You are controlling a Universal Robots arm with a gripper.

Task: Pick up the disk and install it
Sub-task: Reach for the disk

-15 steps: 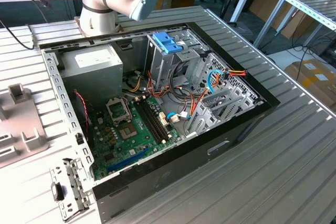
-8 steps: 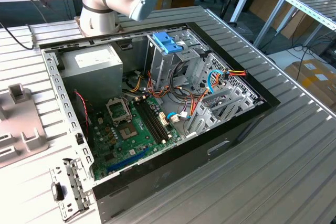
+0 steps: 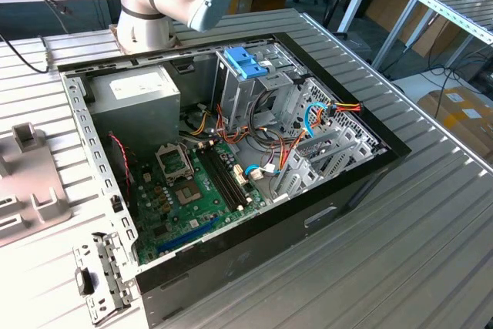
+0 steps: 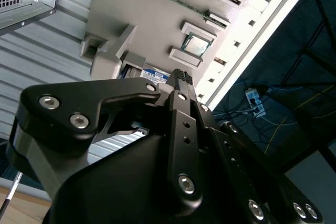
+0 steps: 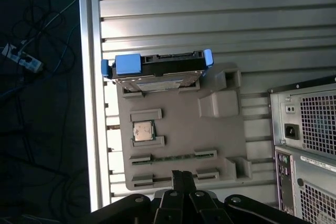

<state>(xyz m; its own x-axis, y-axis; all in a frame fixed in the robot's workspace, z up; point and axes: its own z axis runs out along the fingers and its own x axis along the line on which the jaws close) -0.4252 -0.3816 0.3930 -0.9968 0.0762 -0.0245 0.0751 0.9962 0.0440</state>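
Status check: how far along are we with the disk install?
Nothing is done yet. The disk sits in the grey fixture tray, ungripped. The hand, shut and empty, hangs clear of it. Pick-up and installation into the open computer case both remain.

Grey arm (image 3: pixel 146 5) w/ blue cap (image 3: pixel 211 5), blk fingers (image 4: pixel 182 80)

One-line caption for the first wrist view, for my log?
Disk resting on grey fixture plate, gripper hovering apart from it.

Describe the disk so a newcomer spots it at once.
In the first wrist view, a grey tray lies on the ribbed table beside the computer case. The disk sits at one tray end: the only dark slab framed in bright blue.
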